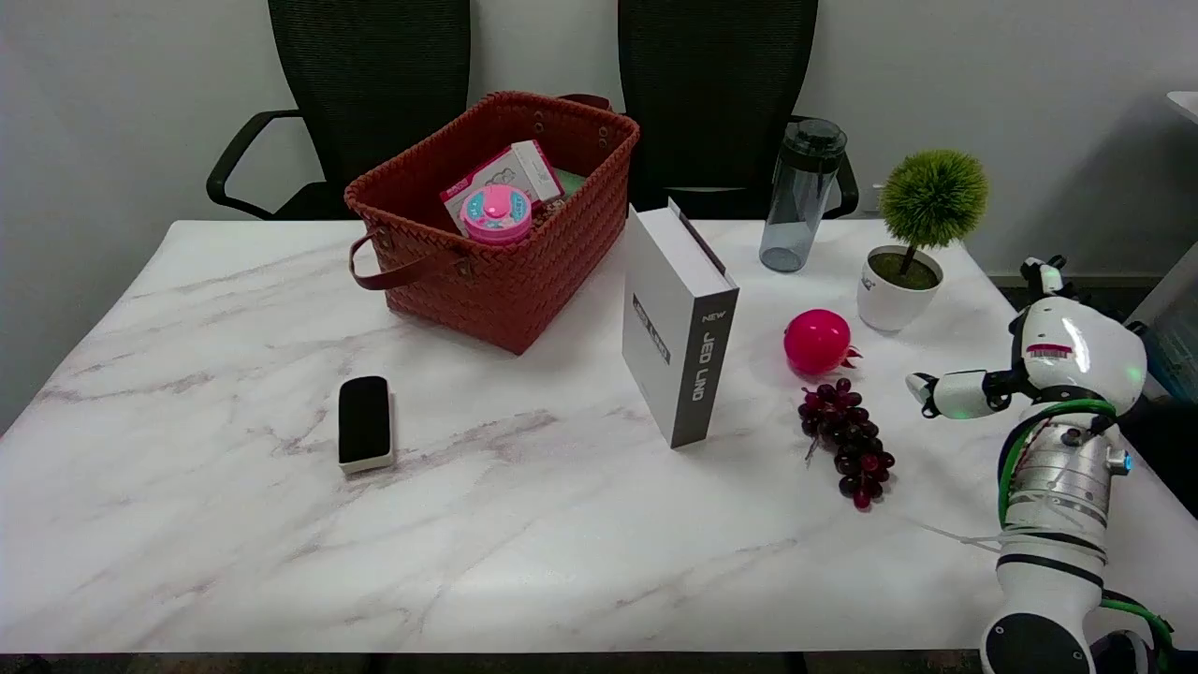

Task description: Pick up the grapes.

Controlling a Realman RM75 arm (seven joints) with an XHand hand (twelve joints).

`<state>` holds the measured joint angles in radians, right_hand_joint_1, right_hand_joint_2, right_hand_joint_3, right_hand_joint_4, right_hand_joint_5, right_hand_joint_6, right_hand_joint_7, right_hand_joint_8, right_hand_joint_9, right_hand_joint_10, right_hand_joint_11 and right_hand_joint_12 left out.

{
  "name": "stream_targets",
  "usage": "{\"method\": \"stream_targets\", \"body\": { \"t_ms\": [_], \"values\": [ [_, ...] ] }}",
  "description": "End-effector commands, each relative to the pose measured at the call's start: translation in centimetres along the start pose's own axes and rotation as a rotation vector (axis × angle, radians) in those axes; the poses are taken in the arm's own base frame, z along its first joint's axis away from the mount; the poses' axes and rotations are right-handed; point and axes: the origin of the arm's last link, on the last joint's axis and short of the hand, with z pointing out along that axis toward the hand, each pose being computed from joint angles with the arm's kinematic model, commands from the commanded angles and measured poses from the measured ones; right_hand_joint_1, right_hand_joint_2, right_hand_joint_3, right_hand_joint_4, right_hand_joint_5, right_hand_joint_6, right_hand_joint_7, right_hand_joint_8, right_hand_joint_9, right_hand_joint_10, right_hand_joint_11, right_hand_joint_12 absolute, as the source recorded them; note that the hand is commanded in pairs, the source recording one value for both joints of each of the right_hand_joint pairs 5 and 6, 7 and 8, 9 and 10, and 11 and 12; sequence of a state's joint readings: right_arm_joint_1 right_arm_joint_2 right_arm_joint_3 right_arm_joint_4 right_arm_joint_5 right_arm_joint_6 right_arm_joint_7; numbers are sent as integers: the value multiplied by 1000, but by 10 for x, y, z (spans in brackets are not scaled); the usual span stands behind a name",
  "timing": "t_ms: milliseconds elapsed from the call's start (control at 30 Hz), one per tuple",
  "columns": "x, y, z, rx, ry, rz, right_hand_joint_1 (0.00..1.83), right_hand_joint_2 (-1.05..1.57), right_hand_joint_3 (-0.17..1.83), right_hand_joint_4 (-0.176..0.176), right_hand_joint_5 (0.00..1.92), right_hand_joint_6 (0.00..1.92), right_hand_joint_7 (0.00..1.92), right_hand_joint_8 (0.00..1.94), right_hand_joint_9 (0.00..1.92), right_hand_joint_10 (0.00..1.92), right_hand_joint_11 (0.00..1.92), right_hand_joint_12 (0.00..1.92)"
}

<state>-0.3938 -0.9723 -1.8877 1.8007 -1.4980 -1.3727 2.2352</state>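
Grapes (847, 438) lie on the table (524, 524), toward its right side. They are dark red and purple, small and round, bunched tight in a long lump that gets thin at the near end. A little stem pokes out on the left of the bunch. Just behind the grapes sits a shiny pink ball (817, 342) with a tiny pointed tip.

Marble covers the table top, white with soft grey streaks, smooth and flat. A tall white and grey box (677, 323) stands upright left of the grapes, with letters down its grey side. Behind it is a woven red-brown basket (510, 271) with bumpy walls and a loop handle. Inside the basket are a round pink toy (496, 213) and a pink and white carton (510, 176). A see-through grey bottle (800, 195) with a dark lid stands at the back. Beside it is a white pot with a fuzzy green ball plant (913, 239). A flat black thing with a white edge (364, 422) lies on the left part of the table.

Right of the grapes, the robot's right hand (1029, 370) hangs in the air, apart from them. The hand is white and black, round and glossy. One finger (950, 393) points out sideways toward the grapes. Nothing is in the hand, but I cannot tell if the other fingers are spread or curled. The white arm comes up from the low right corner, with a green cable along it.
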Motion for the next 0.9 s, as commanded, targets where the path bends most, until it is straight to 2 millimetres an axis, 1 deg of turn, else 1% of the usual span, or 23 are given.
{"method": "stream_targets", "body": {
  "t_ms": [33,200,400,600,667,767,900],
  "values": [
    [-8,6,13,85,-45,-25,1014,90,711,0,314,314,803,803,827,827,644,644],
    [-12,0,9,92,-103,16,1003,62,730,0,317,317,799,799,821,821,630,630],
    [-23,-9,5,128,-210,59,990,-11,776,0,323,323,772,772,817,817,641,641],
    [-21,-7,0,140,-218,52,984,-75,813,0,314,314,739,739,799,799,615,615],
    [-19,-11,-3,159,-215,58,978,-96,817,0,309,309,732,732,801,801,605,605],
    [-13,-20,-8,193,-184,63,975,-96,775,0,303,303,729,729,805,805,615,615],
    [-5,-22,-13,188,-127,67,980,-51,688,0,282,282,723,723,811,811,648,648]
  ]
}}
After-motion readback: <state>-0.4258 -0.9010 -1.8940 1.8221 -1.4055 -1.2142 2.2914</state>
